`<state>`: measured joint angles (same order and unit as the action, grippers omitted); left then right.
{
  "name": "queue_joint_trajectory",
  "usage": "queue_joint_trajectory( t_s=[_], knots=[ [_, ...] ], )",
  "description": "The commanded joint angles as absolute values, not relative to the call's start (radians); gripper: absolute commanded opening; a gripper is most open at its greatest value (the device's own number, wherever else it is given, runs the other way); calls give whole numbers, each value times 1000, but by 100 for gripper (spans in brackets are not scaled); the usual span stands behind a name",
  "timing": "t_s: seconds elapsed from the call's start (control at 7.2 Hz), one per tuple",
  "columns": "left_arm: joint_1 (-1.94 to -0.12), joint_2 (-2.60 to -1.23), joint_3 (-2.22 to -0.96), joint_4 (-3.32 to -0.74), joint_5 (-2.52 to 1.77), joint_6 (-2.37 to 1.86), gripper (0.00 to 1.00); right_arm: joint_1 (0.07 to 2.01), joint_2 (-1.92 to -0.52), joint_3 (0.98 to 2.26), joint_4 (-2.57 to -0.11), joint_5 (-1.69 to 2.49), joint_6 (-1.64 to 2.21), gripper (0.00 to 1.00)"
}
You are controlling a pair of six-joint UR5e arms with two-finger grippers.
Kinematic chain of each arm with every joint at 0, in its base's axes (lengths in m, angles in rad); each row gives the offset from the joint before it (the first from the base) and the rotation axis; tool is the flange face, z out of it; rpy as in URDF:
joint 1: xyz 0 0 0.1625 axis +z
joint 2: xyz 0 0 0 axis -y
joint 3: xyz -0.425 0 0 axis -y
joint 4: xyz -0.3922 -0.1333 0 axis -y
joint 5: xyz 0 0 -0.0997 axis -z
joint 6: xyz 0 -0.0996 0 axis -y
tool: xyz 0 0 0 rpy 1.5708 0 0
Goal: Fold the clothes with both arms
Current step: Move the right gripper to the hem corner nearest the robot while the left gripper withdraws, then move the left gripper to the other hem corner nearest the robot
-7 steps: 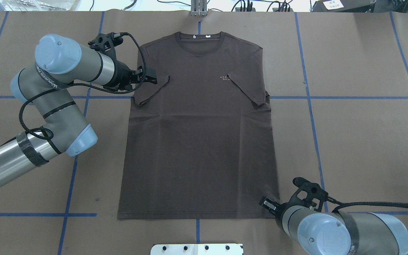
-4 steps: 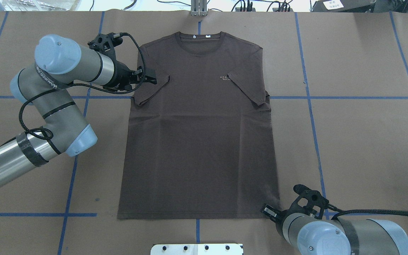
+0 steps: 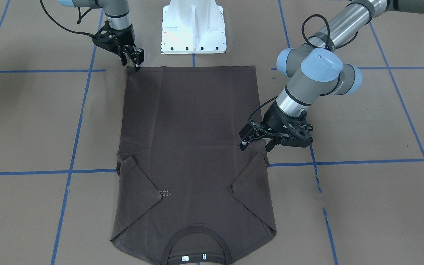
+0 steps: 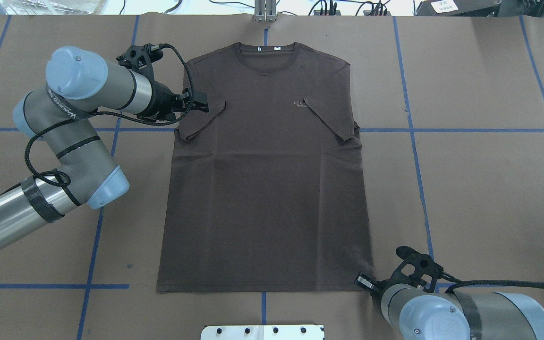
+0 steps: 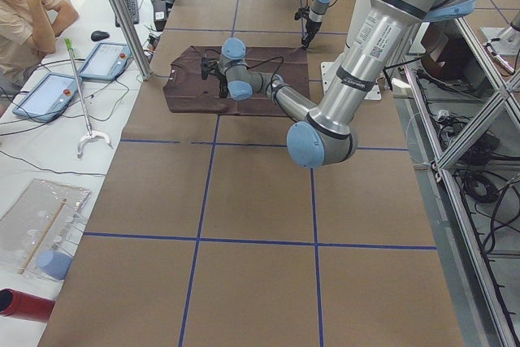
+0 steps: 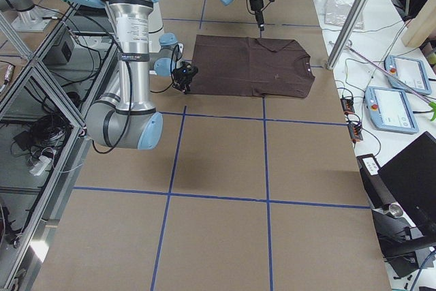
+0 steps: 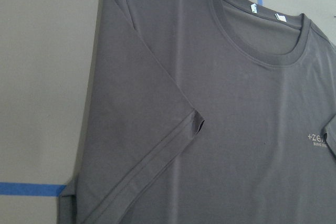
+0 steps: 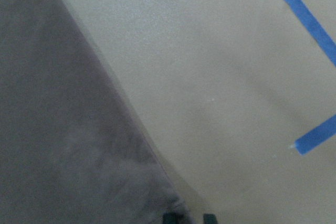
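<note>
The dark brown T-shirt (image 4: 267,189) lies flat on the table, collar away from the robot, with both short sleeves folded inward over the chest. My left gripper (image 3: 255,146) hangs open just above the shirt's side edge next to the folded left sleeve (image 4: 201,123), holding nothing. The left wrist view looks down on that sleeve and the collar (image 7: 247,51), with no fingers in it. My right gripper (image 3: 133,60) is closing, low at the hem corner (image 4: 369,278) nearest the robot's right. Its fingertips (image 8: 170,217) show at the bottom of the right wrist view, beside the cloth edge.
The white bolted pedestal (image 3: 193,25) stands just behind the hem. Blue tape lines (image 4: 465,130) cross the brown table cover. In the exterior left view a person (image 5: 28,14) sits at a side desk with tablets (image 5: 101,58).
The right gripper has moved a little toward the robot and outward, down onto the hem corner. The left arm has barely moved. The shirt lies as before.
</note>
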<state>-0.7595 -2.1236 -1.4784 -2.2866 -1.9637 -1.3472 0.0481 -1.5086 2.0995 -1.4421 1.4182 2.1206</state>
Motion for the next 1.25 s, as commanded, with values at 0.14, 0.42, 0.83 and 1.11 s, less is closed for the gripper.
queue_joint_trajectory(
  t_s=[0.14, 0.42, 0.83, 1.11],
  knots=[
    [-756, -2128, -1518, -2289, -1965, -1405, 100, 51, -1519, 2130, -1447, 1407, 2132, 0],
    [-624, -1986, -1722, -2281, -1811, -1541, 100, 49, -1506, 2167, -1445, 1390, 2184, 0],
    [-418, -1745, -1928, -2263, -1613, -1664, 100, 57, -1499, 2184, -1445, 1399, 2181, 0],
    [-260, -1669, -2052, -2133, -1524, -1796, 100, 61, -1497, 2192, -1445, 1404, 2175, 0]
  ],
)
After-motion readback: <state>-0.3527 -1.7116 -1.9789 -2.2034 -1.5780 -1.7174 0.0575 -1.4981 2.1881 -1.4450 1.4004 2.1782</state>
